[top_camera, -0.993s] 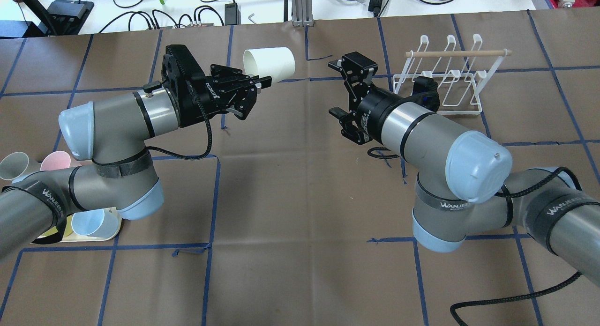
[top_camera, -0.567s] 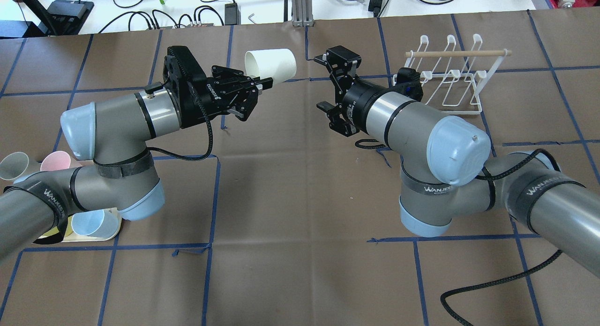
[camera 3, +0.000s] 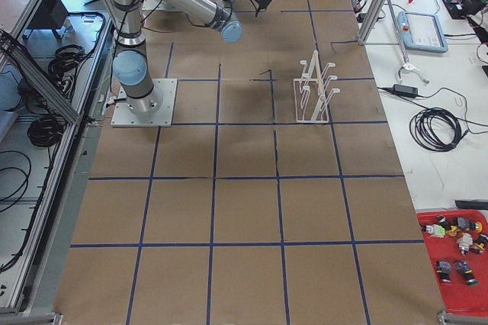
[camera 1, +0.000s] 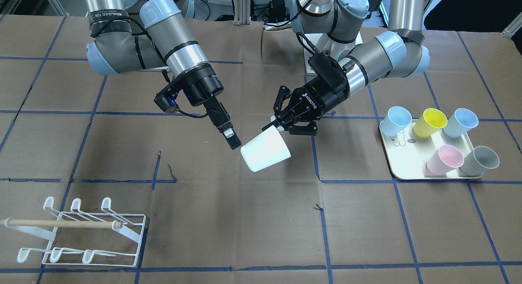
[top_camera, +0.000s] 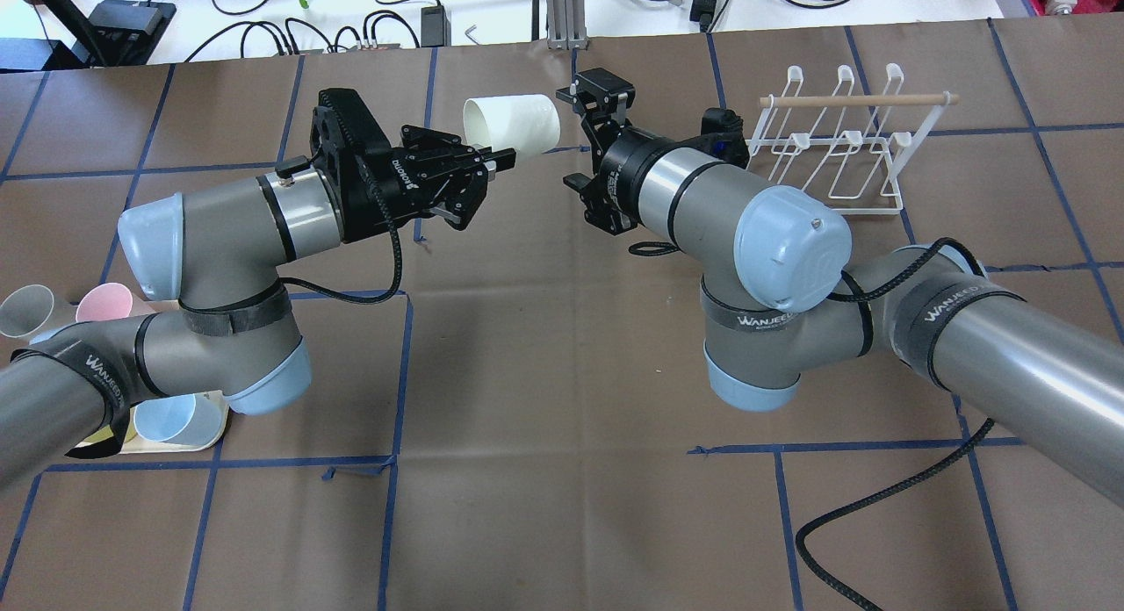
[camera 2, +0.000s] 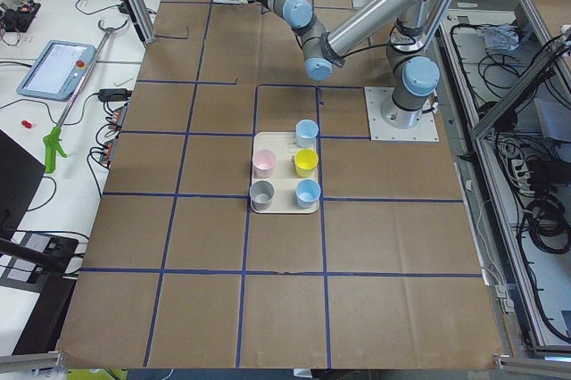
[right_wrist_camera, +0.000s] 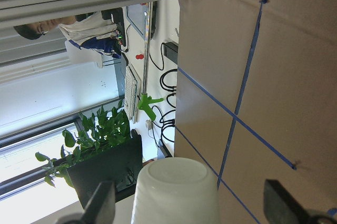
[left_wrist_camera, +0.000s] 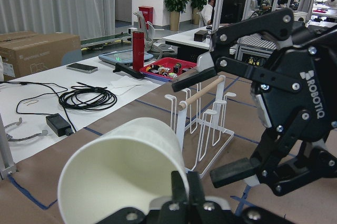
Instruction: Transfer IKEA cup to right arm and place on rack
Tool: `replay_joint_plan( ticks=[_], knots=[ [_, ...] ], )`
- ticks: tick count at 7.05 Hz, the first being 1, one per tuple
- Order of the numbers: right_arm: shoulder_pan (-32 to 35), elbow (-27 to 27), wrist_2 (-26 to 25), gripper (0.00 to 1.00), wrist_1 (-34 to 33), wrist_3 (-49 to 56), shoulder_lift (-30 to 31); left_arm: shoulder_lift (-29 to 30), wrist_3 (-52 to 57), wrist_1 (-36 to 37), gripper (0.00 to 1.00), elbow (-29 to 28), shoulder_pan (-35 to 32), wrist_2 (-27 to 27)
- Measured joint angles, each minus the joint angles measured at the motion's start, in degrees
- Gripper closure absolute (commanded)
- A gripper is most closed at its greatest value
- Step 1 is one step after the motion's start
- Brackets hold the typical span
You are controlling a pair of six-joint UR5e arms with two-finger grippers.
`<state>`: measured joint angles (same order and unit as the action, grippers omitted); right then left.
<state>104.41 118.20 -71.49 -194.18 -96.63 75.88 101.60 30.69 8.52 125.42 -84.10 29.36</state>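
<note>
Jaws of black two-finger left gripper (top_camera: 497, 158) pinched on rim of white tapered plastic cup (top_camera: 514, 122), sideways in air; right gripper (top_camera: 587, 135) spread wide, facing cup base.

Holds white cup (top_camera: 514, 124) by its rim in left gripper (top_camera: 500, 157), jaws pinched on the wall, cup lying sideways with its base pointing away from left arm (top_camera: 211, 233). Points right gripper (top_camera: 566, 137) at that base from the opposite side, jaws spread wide, one fingertip just beside the base. Bends left arm and right arm (top_camera: 702, 190) at the elbow, forearms angled in toward the cup.
</note>
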Motion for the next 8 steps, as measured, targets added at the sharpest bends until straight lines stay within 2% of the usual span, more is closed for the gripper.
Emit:
replay_joint_plan(
  ticks=[3, 8],
  knots=[
    [2.53, -2.64, -3.37, 0.0, 0.14, -1.47, -1.67, -0.03, -0.01, 0.0, 0.99, -0.07, -0.01, 0.0],
    [3.74, -5.47, -4.2, 0.0, 0.12, -1.8, -4.14, 0.0, -0.11, -0.08, 0.99, -0.17, -0.01, 0.08]
  ],
)
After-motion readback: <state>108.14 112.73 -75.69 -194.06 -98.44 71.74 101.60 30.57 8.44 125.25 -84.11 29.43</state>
